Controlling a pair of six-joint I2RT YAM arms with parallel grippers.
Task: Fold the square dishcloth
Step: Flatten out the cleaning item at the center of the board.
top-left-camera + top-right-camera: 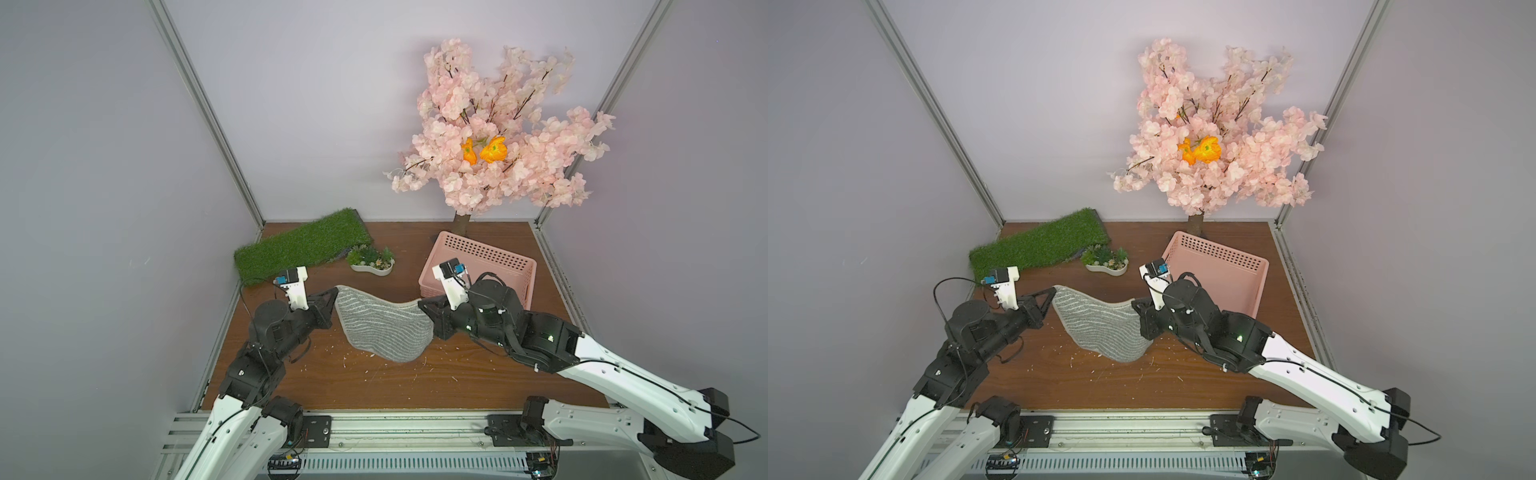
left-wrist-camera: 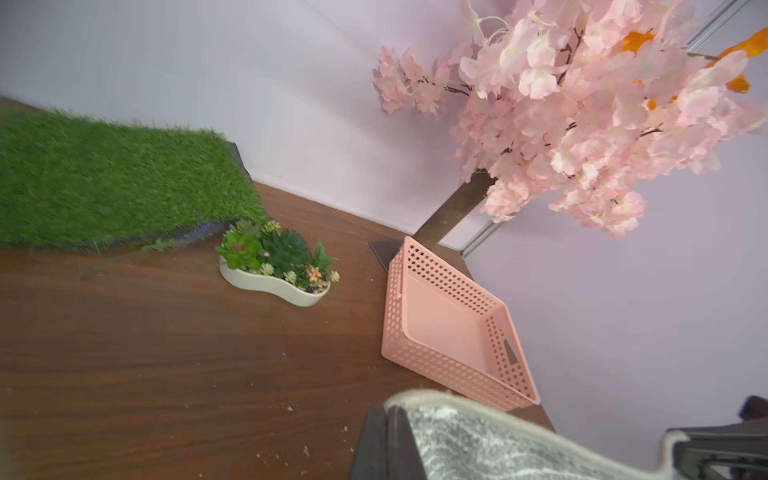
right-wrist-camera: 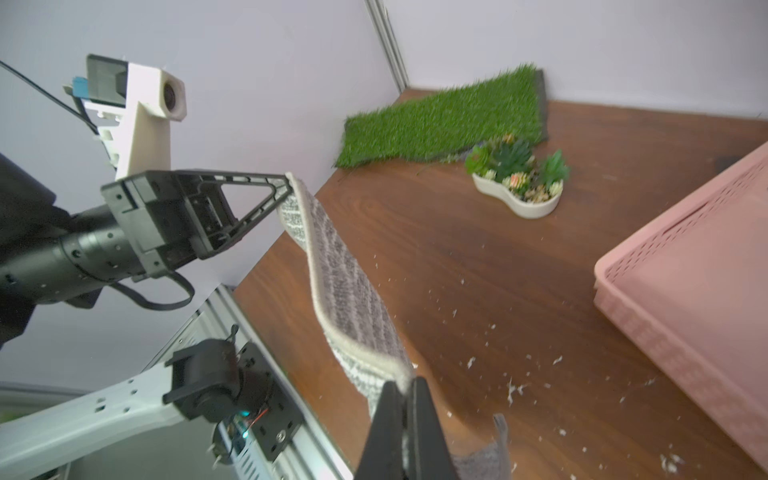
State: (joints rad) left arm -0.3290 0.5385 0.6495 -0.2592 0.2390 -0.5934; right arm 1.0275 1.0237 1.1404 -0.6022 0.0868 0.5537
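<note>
Soft even light; close dishcloth (image 2: 478, 444) looks blurred.

Both arms reach inward, left pincer (image 1: 334, 291) and right pincer (image 1: 421, 303) clamped shut.

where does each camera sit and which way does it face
top views: high at the front, looking down at the table; both arms, left pincer and right pincer shut on the dishcloth
left wrist: on the left arm, facing basket and tree; own pincer tips show
right wrist: on the right arm, facing left arm and grass mat; own pincer tips show
all share the dishcloth
</note>
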